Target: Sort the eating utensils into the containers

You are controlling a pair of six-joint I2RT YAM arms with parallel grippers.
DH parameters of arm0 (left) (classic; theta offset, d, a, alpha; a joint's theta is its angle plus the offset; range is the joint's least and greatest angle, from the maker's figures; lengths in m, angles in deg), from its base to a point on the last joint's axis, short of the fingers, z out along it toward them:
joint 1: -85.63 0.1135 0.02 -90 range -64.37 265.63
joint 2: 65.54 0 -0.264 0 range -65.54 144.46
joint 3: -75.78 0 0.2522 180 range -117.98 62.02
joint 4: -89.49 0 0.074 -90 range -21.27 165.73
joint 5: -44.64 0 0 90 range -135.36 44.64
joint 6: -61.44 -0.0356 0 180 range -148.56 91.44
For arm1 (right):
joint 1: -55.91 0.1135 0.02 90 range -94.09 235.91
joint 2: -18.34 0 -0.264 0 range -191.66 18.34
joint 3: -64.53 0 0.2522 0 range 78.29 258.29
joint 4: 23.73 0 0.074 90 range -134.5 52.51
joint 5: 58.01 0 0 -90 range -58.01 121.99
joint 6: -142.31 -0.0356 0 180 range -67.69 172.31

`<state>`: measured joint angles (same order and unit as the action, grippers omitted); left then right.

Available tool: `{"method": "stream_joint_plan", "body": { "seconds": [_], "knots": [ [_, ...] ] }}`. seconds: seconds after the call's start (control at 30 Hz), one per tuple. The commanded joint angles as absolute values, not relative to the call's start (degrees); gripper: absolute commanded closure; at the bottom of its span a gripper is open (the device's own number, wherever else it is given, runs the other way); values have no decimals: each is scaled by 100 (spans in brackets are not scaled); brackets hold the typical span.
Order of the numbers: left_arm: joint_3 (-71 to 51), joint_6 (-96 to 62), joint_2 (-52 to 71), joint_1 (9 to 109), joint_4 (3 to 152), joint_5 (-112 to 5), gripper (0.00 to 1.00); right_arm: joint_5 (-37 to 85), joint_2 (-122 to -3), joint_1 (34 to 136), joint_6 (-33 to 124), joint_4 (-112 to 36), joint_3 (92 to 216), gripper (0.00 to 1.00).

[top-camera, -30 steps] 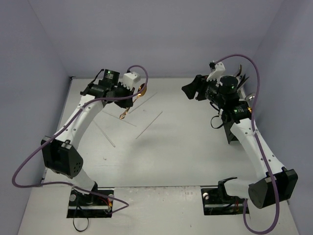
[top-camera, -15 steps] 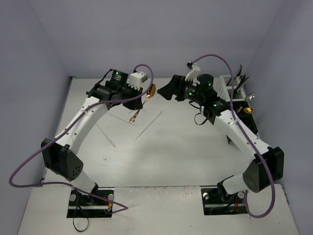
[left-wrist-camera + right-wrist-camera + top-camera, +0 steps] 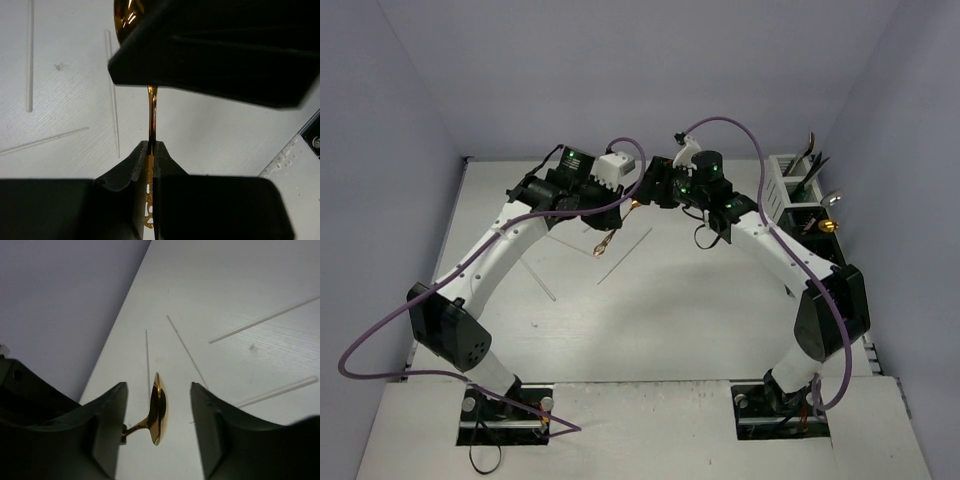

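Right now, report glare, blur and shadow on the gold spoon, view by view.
Left wrist: gold spoon handle sharp, bright glints on its bowl; left gripper dark and soft-edged. Right wrist: spoon bowl mirror-bright, right gripper dark, slightly blurred. Top external: even light, spoon tiny.

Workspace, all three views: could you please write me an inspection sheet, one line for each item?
Surface: white table, faint marks.
Job's things: gold spoon held in the air; pale chopsticks lying flat; white holder at far right, utensils standing in it.
Clutter: nothing seen.
Grippers: left gripper shut on the spoon's handle; right gripper open, jaws either side of the spoon's bowl, not touching.
Cables: purple cables loop off both arms.
Surroundings: pale walls on three sides.
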<state>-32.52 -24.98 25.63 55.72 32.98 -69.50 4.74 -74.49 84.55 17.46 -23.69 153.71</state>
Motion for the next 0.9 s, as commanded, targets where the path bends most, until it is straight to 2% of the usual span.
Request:
{"method": "stream_joint_plan", "body": {
  "seconds": [0.0, 0.07, 0.13, 0.2, 0.33, 0.37, 0.4, 0.47, 0.53, 0.87],
  "knots": [
    [-3636, -2504, 2389, 5551, 3533, -6994, 100, 449, -7504, 8482, 1527, -1626, 15767, 67],
    [-3614, -2504, 2366, 5548, 3541, -6998, 100, 413, -7516, 8482, 1515, -1561, 15774, 86],
    [-3583, -2504, 2342, 5548, 3589, -7022, 100, 413, -7501, 8482, 1578, -1545, 15759, 98],
    [-3513, -2496, 2290, 5548, 3650, -6972, 91, 421, -7407, 8474, 1701, -1543, 15731, 100],
    [-3319, -2347, 2088, 5564, 3817, -6517, 38, 391, -7044, 8418, 2061, -1575, 15647, 100],
    [-3270, -2301, 2005, 5566, 3839, -6391, 27, 387, -6951, 8390, 2144, -1634, 15632, 100],
    [-3233, -2271, 1931, 5570, 3855, -6297, 19, 386, -6856, 8359, 2244, -1712, 15625, 100],
    [-3118, -2096, 1699, 5641, 3979, -6036, 14, 437, -6567, 8216, 2876, -2011, 15667, 100],
    [-2993, -1828, 1488, 5764, 4170, -5631, 14, 594, -6150, 7970, 3356, -2317, 15647, 100],
    [-2736, -1868, 1435, 6172, 3912, -5986, 14, 2012, -4681, 6382, 6238, -4268, 15615, 100]
  ]
}}
